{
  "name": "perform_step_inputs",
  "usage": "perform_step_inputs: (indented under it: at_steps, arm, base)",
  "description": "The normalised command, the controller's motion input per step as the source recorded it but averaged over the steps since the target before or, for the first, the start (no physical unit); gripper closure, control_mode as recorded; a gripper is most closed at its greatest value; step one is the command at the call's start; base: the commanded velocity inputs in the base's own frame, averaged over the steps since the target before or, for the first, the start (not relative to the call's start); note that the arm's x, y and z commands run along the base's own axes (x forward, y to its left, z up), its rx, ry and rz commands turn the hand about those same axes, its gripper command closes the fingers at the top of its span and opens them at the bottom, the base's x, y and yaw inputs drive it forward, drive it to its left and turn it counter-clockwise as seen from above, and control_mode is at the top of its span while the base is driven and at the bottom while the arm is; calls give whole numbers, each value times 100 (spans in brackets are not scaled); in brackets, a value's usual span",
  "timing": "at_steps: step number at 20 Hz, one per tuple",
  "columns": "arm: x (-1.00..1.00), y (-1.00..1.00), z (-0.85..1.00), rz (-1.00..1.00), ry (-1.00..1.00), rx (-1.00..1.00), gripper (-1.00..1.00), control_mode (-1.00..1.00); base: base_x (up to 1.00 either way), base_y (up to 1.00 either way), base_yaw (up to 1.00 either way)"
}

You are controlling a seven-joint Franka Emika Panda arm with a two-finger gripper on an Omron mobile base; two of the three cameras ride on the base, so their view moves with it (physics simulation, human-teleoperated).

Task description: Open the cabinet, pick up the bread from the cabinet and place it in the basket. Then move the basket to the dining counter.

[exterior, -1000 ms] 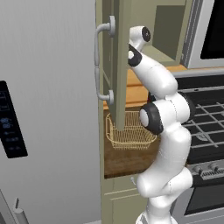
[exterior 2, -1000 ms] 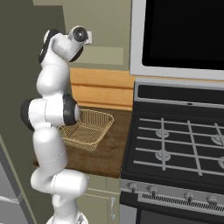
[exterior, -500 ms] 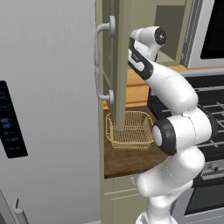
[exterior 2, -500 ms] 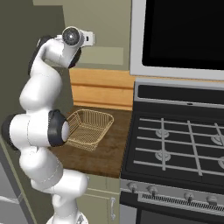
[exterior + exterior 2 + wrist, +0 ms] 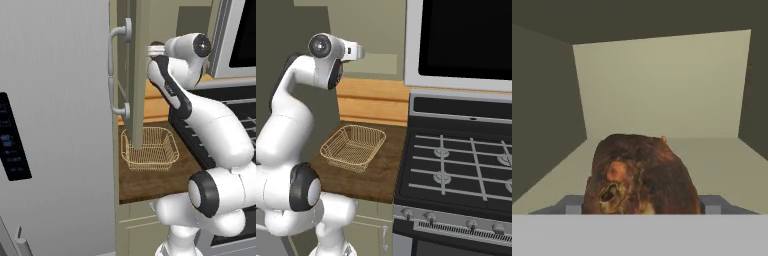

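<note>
The bread [image 5: 641, 176], a dark-brown lump, fills the lower middle of the hand view, lifted off the floor of the open cabinet [image 5: 662, 85]. My gripper [image 5: 642, 205] is shut on it, one grey fingertip [image 5: 571, 204] against each side. The cabinet door [image 5: 138, 75] stands swung out edge-on, with its curved silver handle [image 5: 117, 70] toward the fridge. My hand [image 5: 156, 49] reaches in behind that door. The wire basket [image 5: 149, 148] sits below on the wood countertop, and holds nothing in the right base view [image 5: 353, 146]. The dining counter is out of view.
The grey fridge [image 5: 50, 125] stands left of the cabinet door. A stove [image 5: 456, 165] with black grates borders the countertop [image 5: 376, 175] on the right, below a microwave [image 5: 461, 40]. My own elbow hangs over the stove's edge.
My arm's elbow has swung down and toward the stove, while the hand has stayed at cabinet height by the door. Basket and door have not moved.
</note>
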Motion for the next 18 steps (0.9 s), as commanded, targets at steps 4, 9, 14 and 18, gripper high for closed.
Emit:
perform_step_inputs:
  at_steps: [4,9,14,18]
  arm:
    - [-100,-27,-1,-1,9,0,100,-100]
    - [-98,-28,0,-3,12,0,100,-100]
    - [-77,-12,0,-1,23,0,100,-100]
    - [-100,-1,-3,-1,16,0,100,-100]
  base:
    - [0,0,0]
    - [0,0,0]
    - [0,0,0]
    - [0,0,0]
